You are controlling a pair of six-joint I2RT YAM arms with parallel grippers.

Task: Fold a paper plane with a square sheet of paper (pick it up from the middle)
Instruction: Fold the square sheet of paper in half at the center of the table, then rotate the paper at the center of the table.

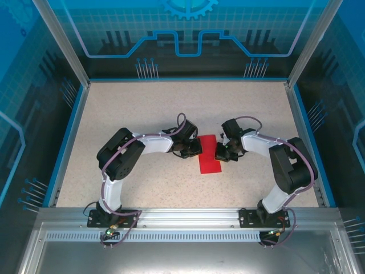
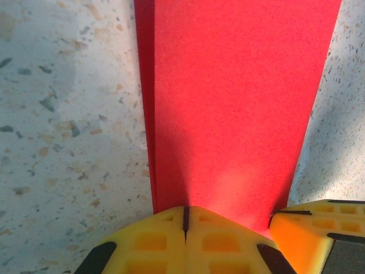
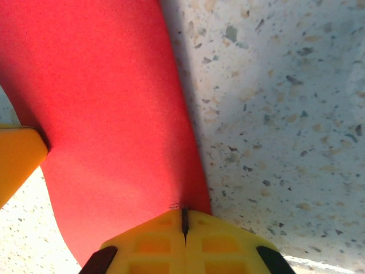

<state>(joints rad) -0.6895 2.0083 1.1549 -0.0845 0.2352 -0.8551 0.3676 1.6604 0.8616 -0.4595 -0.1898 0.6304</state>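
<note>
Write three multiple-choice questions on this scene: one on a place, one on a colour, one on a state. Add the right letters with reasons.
1. Where does the square sheet of paper lie? A) between the left gripper and the right gripper B) in a basket C) on a chair
2. What colour are the left gripper's fingers? A) green B) yellow C) white
3. How do the right gripper's jaws stand? A) wide open B) shut C) around a cup
Answers: 1 A, the top view shows a gripper at each side of it; 2 B, the left wrist view shows them yellow; 3 B, its fingers meet along a thin slit.
</note>
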